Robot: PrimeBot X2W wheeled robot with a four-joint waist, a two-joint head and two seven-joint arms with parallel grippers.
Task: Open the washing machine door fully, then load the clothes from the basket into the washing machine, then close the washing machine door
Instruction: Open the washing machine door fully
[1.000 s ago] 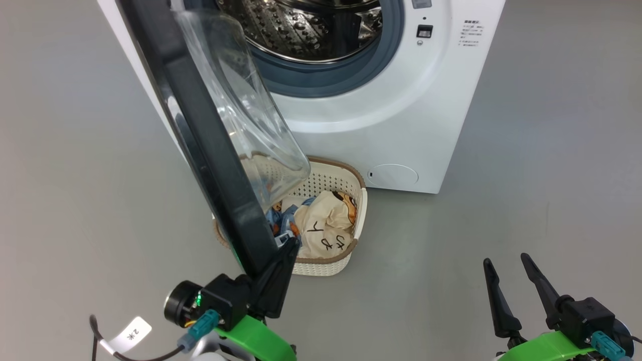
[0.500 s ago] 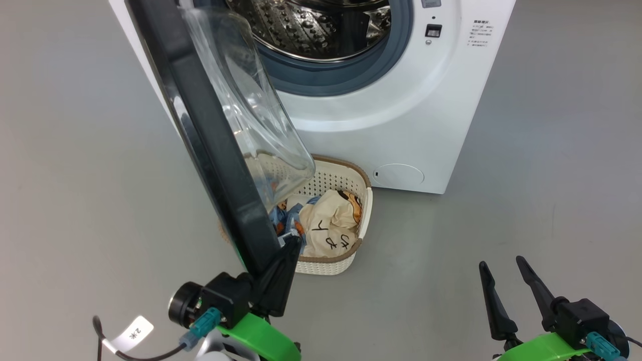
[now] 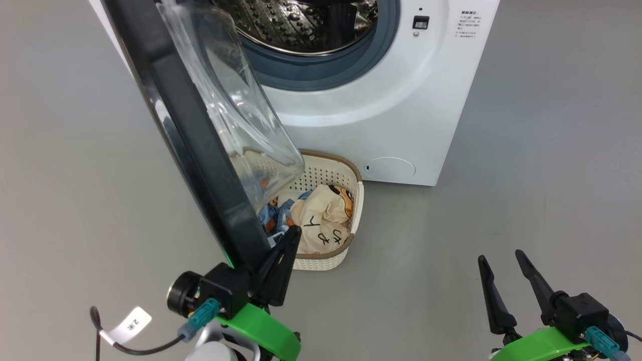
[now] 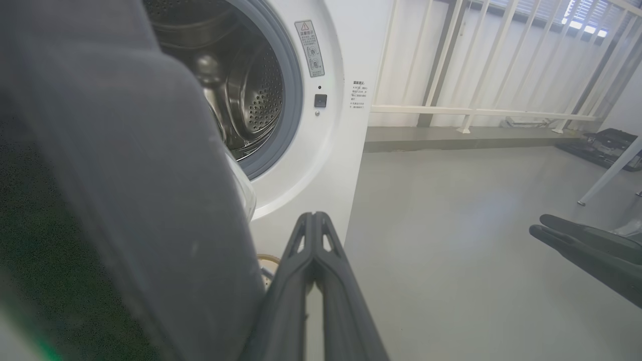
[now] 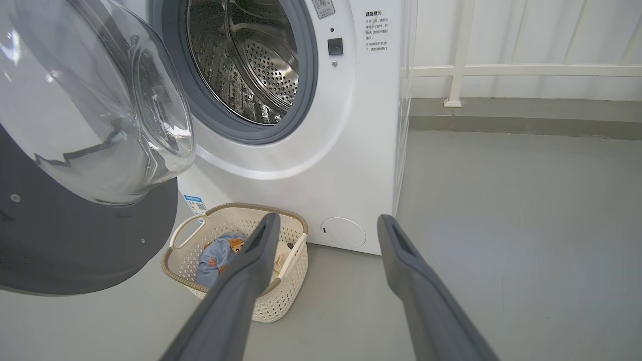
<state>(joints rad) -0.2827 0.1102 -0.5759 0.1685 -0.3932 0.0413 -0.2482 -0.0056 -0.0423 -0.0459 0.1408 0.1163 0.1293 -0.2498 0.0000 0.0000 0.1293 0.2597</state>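
The grey floor (image 3: 501, 175) is smooth, faintly glossy and wide open to the right of everything. A white railing (image 4: 476, 108) runs along the far wall.

1 white washing machine (image 3: 391, 115) stands at the far middle. Its round opening is uncovered, showing the grey gasket and the steel drum (image 3: 301, 25).

1 door (image 3: 190, 150), hinged on the left, stands swung out toward the near left and is seen almost edge-on. Its clear glass bowl bulges right, over the left part of the basket. The door's near lower edge comes down close to the left gripper.

1 cream basket (image 3: 321, 260) sits on the floor just in front of the machine's base, partly under the door. There is free floor at its right and near sides.

It holds 2 garments, a cream one (image 3: 323, 223) with black lettering on the right and a light-blue one (image 3: 273, 218) on the left.

Of the 2 grippers, the left gripper (image 3: 295, 230) has its fingers pressed together on nothing. They lie just beside the door's near edge on the basket side, and contact cannot be told. The right gripper (image 3: 500, 255) hangs at the near right, well apart, fingers spread wide and empty.
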